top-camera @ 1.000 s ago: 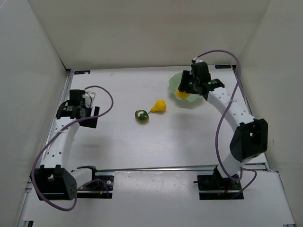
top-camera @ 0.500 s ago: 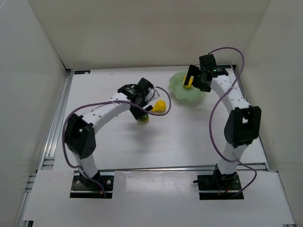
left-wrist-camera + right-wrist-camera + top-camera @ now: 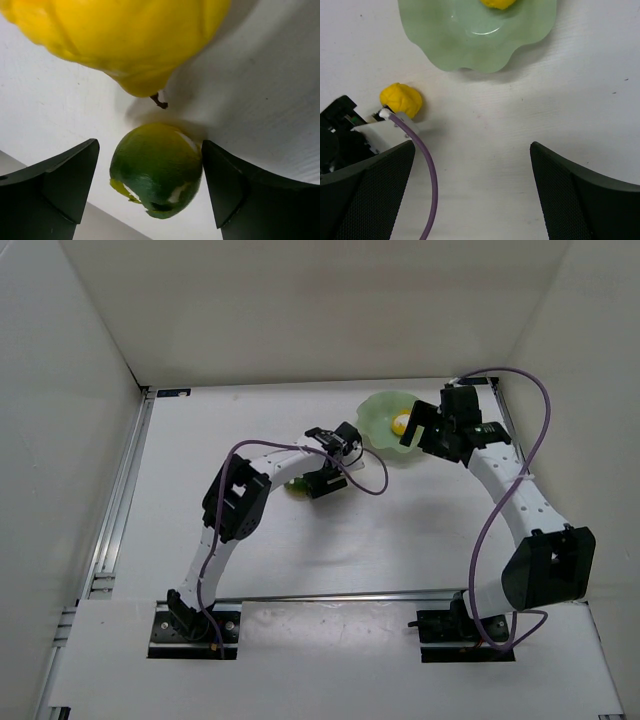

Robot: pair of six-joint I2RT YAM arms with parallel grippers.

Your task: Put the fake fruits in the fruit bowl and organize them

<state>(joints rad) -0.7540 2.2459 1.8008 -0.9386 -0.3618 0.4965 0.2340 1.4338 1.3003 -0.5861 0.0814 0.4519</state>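
Between the wide-spread fingers point(image 3: 60, 185) of the left gripper point(image 3: 149, 150), a round green fruit point(image 3: 152, 172) is seen on the table point(image 3: 260, 90), apparently ungripped. Just beyond it a yellow pear point(image 3: 130, 35) is lying. Farther back, the right gripper point(image 3: 472, 145) is held wide open, empty, near the mint-green fruit bowl point(image 3: 450, 62), in which a second yellow pear point(image 3: 400, 425) is resting.

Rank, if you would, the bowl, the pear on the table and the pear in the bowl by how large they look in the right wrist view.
1. The bowl, clearly the largest, though the top edge cuts it.
2 or 3. The pear on the table and the pear in the bowl: unsure, as the frame cuts off most of the second.
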